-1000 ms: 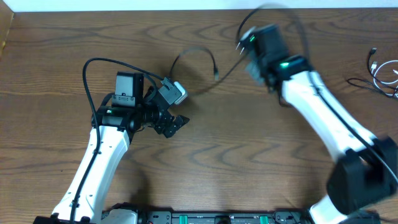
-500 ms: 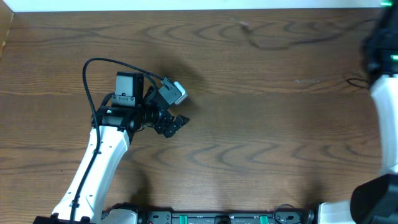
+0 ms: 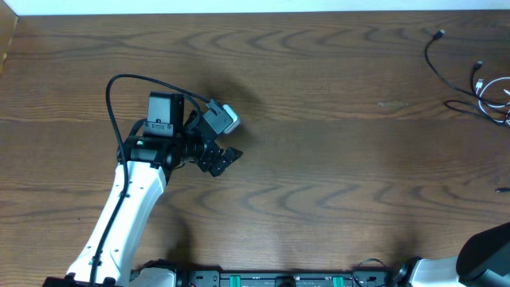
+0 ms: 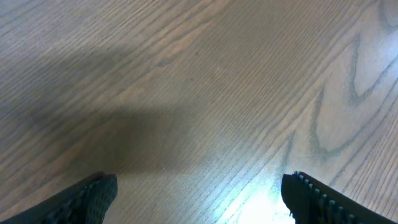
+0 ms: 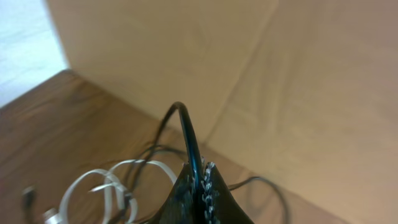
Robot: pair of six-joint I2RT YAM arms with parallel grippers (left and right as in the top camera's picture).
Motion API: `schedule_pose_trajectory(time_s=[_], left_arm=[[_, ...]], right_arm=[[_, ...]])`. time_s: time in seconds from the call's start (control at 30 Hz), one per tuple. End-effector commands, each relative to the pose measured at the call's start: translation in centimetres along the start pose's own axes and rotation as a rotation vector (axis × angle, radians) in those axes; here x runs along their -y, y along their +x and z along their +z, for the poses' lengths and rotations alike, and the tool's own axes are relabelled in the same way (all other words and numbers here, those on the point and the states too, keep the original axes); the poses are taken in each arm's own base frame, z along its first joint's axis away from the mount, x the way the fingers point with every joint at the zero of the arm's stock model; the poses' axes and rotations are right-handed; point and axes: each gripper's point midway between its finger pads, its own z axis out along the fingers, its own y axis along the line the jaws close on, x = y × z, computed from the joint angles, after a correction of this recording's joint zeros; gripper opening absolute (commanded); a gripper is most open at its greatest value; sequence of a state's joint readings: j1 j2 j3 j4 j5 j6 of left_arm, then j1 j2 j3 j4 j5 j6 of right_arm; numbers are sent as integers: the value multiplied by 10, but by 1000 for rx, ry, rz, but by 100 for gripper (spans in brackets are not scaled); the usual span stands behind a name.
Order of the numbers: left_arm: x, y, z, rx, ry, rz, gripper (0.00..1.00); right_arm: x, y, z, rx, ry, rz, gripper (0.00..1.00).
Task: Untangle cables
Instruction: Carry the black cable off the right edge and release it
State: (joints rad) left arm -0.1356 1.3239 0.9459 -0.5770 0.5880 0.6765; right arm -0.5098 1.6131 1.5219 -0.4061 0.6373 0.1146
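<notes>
Fingers (image 5: 177, 202) of the right gripper (image 5: 199, 172) were clenched on a black cable (image 5: 188, 130) above the white cable (image 5: 112, 180); the left gripper (image 4: 199, 202), well apart from it, gaped empty. Letting the strand go over the white loops seemed wisest

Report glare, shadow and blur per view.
Overhead: sharp, faint shadow by the left gripper. Left wrist: glare on the table between the fingertips, shadow at left. Right wrist: right gripper and its pinched black cable sharp, background blurred.
</notes>
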Motion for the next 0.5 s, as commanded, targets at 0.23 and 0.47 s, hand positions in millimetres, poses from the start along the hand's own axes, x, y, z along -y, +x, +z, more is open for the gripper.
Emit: schedule_pose_trajectory(time_s=[0.23,0.47], left_arm=[[1,-1,-1,-2,6,-10,90],[2,-1,-1,0,9,-10,90]], right_arm=[[-74,-10,-6,7,-460,107,1],[-112,-4,7,-5,-656,154,1]])
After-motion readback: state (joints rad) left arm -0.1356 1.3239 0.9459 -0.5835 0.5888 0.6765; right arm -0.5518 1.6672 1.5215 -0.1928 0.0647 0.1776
